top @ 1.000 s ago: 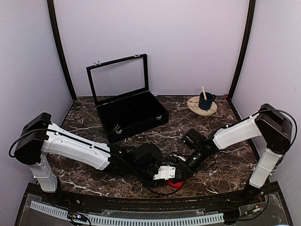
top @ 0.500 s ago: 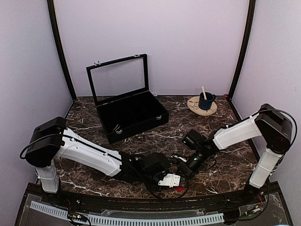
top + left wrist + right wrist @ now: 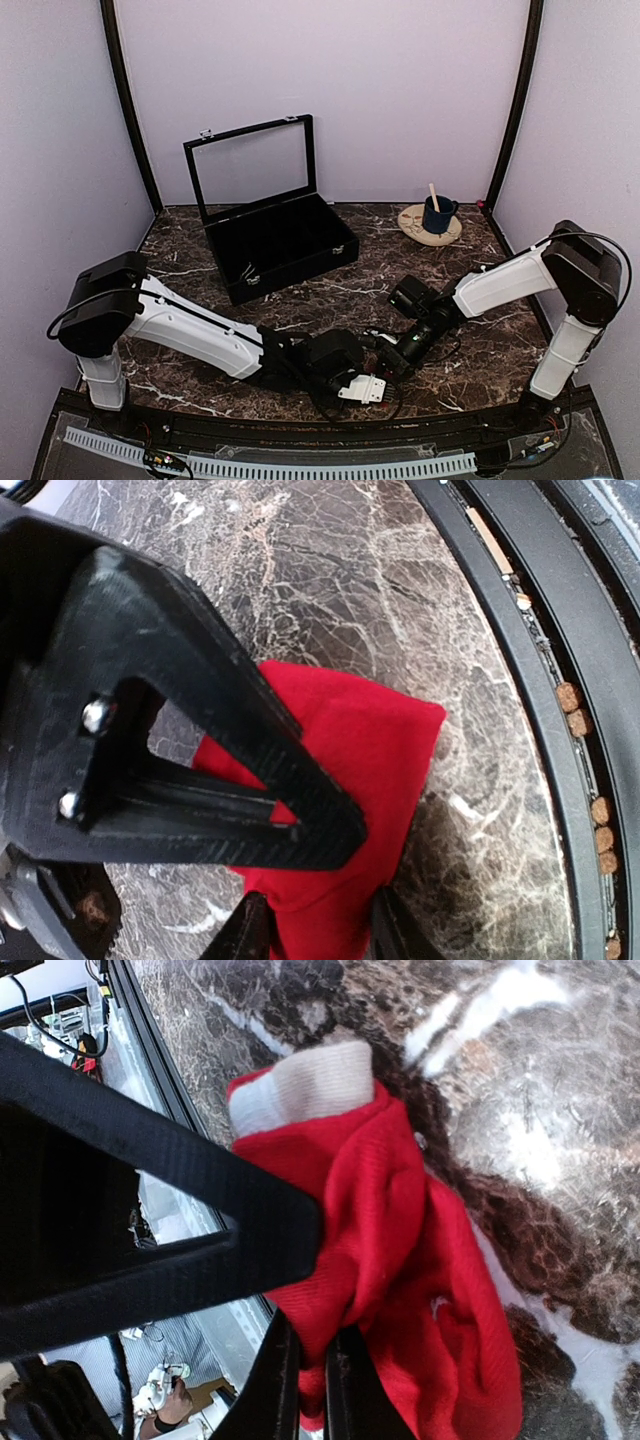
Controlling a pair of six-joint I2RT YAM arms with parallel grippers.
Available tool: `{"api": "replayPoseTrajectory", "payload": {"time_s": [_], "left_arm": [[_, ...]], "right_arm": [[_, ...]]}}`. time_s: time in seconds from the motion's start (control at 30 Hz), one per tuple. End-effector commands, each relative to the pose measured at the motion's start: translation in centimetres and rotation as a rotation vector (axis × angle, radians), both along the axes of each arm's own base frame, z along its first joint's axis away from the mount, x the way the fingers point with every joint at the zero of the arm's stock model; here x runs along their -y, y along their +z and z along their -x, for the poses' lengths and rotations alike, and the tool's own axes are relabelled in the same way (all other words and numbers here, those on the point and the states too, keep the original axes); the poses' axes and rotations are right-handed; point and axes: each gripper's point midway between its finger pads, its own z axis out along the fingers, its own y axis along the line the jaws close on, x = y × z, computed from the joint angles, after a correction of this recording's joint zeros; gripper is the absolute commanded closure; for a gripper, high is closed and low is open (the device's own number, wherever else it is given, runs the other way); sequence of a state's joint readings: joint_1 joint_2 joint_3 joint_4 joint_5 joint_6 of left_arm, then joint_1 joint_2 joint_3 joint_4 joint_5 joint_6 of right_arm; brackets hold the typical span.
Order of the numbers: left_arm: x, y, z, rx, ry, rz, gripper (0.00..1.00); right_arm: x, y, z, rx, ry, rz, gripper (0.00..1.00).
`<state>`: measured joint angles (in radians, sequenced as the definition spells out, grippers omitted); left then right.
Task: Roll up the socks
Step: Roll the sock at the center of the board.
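Observation:
The red socks (image 3: 370,740) lie bunched on the marble close to the table's near edge. In the right wrist view they show as a red bundle (image 3: 420,1260) with a white band (image 3: 310,1085) at the top. My left gripper (image 3: 315,935) has red fabric filling the gap between its fingers. My right gripper (image 3: 312,1390) is pinched on a fold of the same bundle. In the top view the left gripper (image 3: 362,388) and right gripper (image 3: 392,355) meet at the front centre and hide the socks. Each wrist view shows a large black finger across the socks.
An open black case (image 3: 285,245) with a glass lid stands at the back left. A blue cup (image 3: 437,213) with a stick sits on a round wooden coaster at the back right. The black rail of the table's near edge (image 3: 520,680) runs just beside the socks.
My left arm has moved down, lowering its gripper over the socks. The red patch seen in the top view is now covered. The right gripper has stayed almost still.

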<state>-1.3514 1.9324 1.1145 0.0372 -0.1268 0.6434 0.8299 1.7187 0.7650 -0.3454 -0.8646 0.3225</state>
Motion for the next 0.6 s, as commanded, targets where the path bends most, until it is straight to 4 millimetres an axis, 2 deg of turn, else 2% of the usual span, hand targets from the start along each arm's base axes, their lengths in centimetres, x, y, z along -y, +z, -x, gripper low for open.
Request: {"api": "replayPoseTrajectory", "payload": {"time_s": [0.0,0.17,0.23,0.33,0.47,0.57], "left_arm": [[0.9,-0.1,-0.5,0.037,-0.001,-0.008,0.64],[0.7,-1.3,-0.7,0.031,0.018,-0.051,0.70],[0.4,-1.9,-0.8,0.022,0.027,-0.076,0.79],[-0.1,-2.5,-0.6,0.006,0.038,-0.102,0.98],[-0.9,-2.8,-0.5,-0.015,0.061,-0.141,1.00],[-1.9,-3.0,-0.8,-0.022,0.103,-0.173,1.00]], "right_arm": [[0.2,0.4,0.4,-0.022,0.010,-0.020,1.00],[0.2,0.4,0.5,-0.026,0.010,-0.019,1.00],[0.3,0.4,0.5,-0.027,0.010,-0.016,1.00],[0.4,0.2,0.5,-0.020,0.012,-0.004,1.00],[0.7,-0.1,0.2,0.002,0.011,0.026,0.98],[0.8,-0.1,-0.4,0.036,0.007,0.049,0.87]]}}
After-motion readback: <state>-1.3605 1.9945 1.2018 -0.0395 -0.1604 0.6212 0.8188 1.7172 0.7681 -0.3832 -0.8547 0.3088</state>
